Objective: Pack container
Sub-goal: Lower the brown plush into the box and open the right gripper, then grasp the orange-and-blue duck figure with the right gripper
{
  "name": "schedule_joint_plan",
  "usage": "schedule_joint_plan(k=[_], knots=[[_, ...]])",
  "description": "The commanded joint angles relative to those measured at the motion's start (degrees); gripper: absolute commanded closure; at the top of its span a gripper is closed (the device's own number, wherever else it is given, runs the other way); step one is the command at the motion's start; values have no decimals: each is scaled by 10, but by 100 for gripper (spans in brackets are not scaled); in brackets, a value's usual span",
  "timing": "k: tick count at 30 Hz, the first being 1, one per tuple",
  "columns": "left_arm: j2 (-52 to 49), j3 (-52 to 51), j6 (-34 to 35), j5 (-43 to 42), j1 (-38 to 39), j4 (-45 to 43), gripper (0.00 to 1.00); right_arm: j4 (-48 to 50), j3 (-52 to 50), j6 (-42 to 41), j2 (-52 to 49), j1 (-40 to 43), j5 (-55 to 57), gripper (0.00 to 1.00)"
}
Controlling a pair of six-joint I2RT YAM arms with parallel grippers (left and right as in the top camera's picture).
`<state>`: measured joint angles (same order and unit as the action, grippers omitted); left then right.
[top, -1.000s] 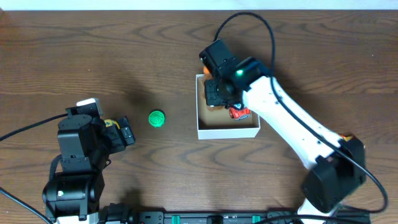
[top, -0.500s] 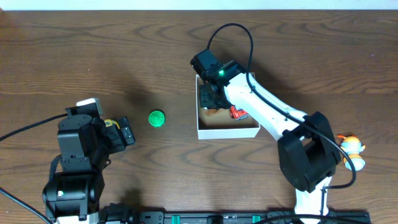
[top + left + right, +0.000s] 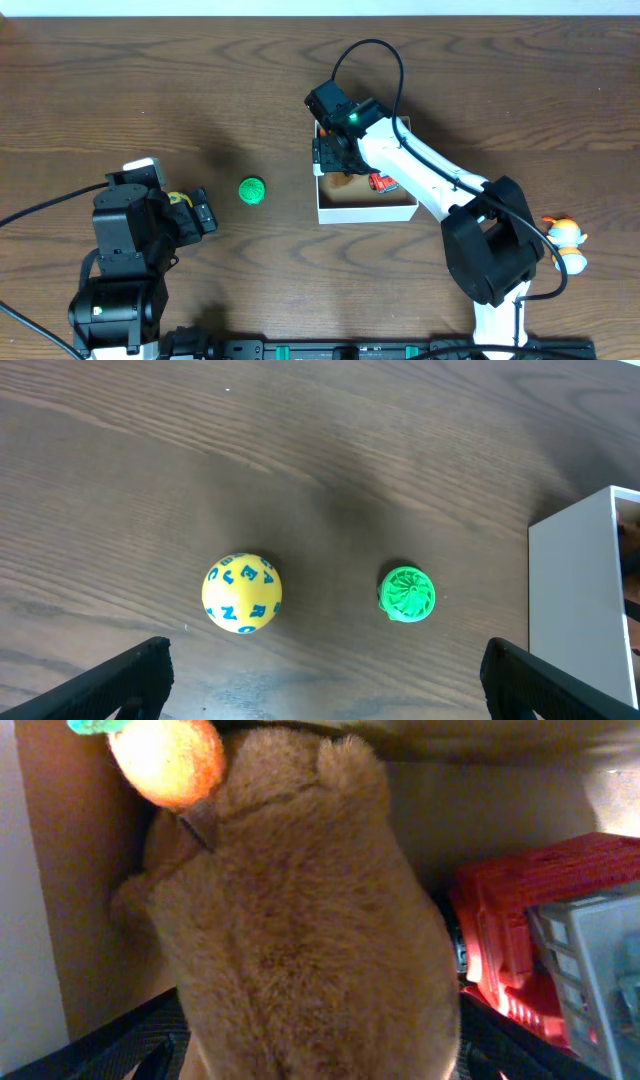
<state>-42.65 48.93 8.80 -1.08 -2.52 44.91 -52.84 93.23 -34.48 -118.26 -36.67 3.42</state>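
Observation:
The container [image 3: 365,214] is a white box right of centre on the table. My right gripper [image 3: 335,155] reaches down into its left end. A brown plush toy [image 3: 300,920] with an orange tip [image 3: 165,755] lies on the container's brown floor, between that gripper's [image 3: 325,1050] spread fingers. The jaws stand wide at either side of the plush. A red and grey toy [image 3: 540,920] lies beside the plush in the box [image 3: 384,183]. My left gripper [image 3: 325,680] is open above bare table, with a yellow lettered ball [image 3: 242,593] and a green ball [image 3: 407,594] ahead of it.
The green ball [image 3: 252,191] lies between the left arm and the container. The container's white wall [image 3: 575,580] shows at the right edge of the left wrist view. An orange and white toy [image 3: 563,235] sits near the right arm's base.
The right gripper moved down inside the container with the plush, then its jaws spread wide. The left arm has not moved.

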Motion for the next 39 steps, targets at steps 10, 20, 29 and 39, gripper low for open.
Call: schedule_joint_plan(k=[10, 20, 29, 39], knots=[[0, 12, 0, 3, -2, 1, 2, -16, 31, 35, 91, 5, 39, 9], [0, 12, 1, 3, -2, 1, 2, -132, 43, 18, 297, 162, 73, 1], [0, 12, 1, 3, -2, 1, 2, -328, 32, 46, 365, 491, 70, 1], [0, 12, 1, 3, -2, 1, 2, -184, -210, 96, 363, 675, 57, 1]])
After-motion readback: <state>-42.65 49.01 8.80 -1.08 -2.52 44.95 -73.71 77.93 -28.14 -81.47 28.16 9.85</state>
